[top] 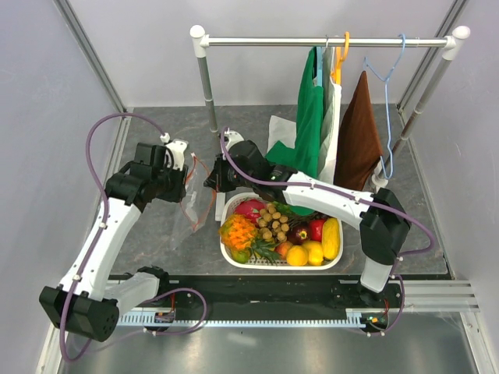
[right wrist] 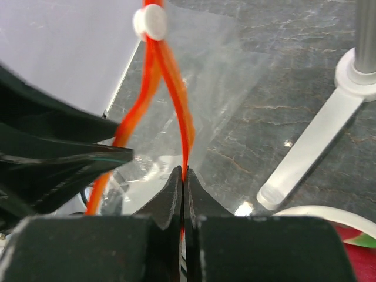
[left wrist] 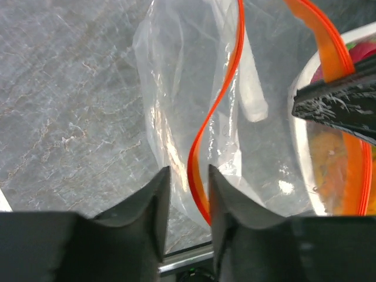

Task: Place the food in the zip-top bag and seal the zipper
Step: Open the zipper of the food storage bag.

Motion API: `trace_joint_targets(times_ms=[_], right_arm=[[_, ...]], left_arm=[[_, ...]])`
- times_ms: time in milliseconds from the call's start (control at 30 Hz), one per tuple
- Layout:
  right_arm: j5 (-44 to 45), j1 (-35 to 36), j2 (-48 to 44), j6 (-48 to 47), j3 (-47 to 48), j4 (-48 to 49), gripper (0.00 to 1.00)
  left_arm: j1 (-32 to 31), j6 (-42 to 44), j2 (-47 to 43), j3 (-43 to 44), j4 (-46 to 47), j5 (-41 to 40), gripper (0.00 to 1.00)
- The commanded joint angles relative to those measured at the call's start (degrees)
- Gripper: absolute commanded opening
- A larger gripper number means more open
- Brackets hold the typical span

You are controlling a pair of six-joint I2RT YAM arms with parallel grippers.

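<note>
The zip-top bag (left wrist: pixel 176 88) hangs clear of the counter (top: pixel 156 234), strung between your two sets of jaws. Your right jaws are pressed fully together on one side of the zipper (right wrist: pixel 187 117). Its white slider (right wrist: pixel 150 22) sits beyond their tips, where the two orange strips meet. Your left jaws stand narrow with the other strip running through the gap, and you cannot tell whether they pinch it. Between the jaws the strips part, so the mouth gapes.

The food lies in the white basket (top: pixel 273 266) just beside your right jaws. The pineapple (top: pixel 238 231) is at the end nearest them, and a lemon-like piece (top: pixel 313 251) sits further off among other fruit. Beyond the jaws, a rail (top: pixel 327 41) carries a green cloth (top: pixel 309 117) and a brown cloth (top: pixel 359 136) over the grey, stone-patterned counter.
</note>
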Motion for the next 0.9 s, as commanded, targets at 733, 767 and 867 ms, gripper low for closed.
trace_joint_targets(times_ms=[733, 767, 867], right_arm=[[-3.78, 2.76, -1.01, 1.72, 3.64, 5.32, 0.00], [-2.63, 2.76, -1.09, 1.02, 3.64, 4.45, 0.00], [-2.00, 1.80, -1.45, -1.27, 3.20, 2.07, 0.00]], left_arm=[[0.26, 1.70, 1.52, 4.35, 0.28, 3.91, 0.38], [0.26, 1.70, 1.26, 4.79, -0.42, 3.39, 0.32], [0.97, 1.26, -0.15, 7.51, -4.63, 1.28, 0.04]])
